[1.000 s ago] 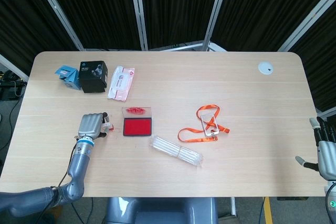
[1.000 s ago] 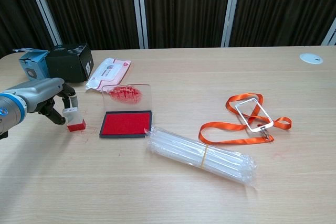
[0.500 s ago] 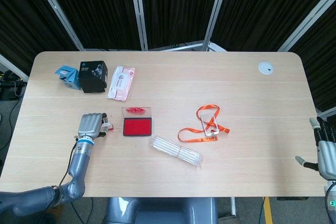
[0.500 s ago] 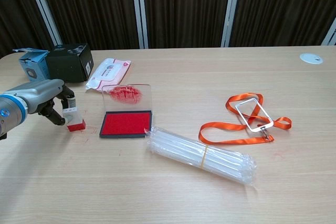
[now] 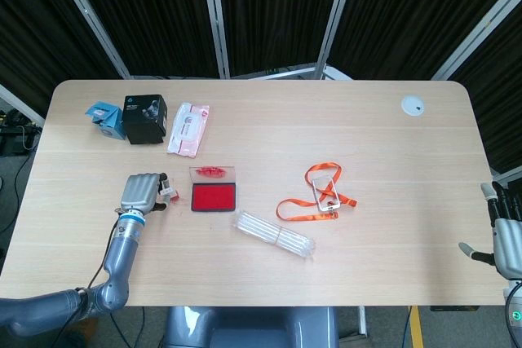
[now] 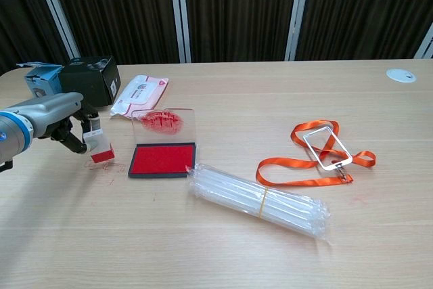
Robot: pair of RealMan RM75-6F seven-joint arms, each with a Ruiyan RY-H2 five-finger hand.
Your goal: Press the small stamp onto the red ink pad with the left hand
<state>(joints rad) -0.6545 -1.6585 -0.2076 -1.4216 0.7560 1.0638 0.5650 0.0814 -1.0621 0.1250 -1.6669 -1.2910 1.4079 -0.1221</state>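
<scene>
A light wood table (image 5: 367, 144) is seen w/ the work set at its near-left part, and the rest well away: a black box (image 5: 144, 118) and a blue carton (image 5: 102, 116) at the far left, a wipes pack (image 5: 188, 128) beside them, a bag of clear tubes (image 6: 260, 197) just right of and nearer than the pad, and an orange lanyard (image 6: 318, 153) further right. The red ink pad (image 6: 161, 160) is laid open, w/ its clear lid (image 6: 164, 124) stood up at the far edge and smeared red. The small stamp (image 6: 100, 144) is clamped in the left hand (image 6: 57, 116), approx upright, red face down, apparently lifted just off the table, near the pad's left edge but not over it; faint red marks are seen on the wood below. The right hand (image 5: 506, 238) is parked at the table's right edge, fingers apart, nothing held. For the step to be done well, the stamp should be carried right until it is fully over the red felt, kept level, then lowered straight and pressed evenly; the raised lid and the pad's black rim should be avoided, since a tilted or off-centre press would prob ink only part of the face.
</scene>
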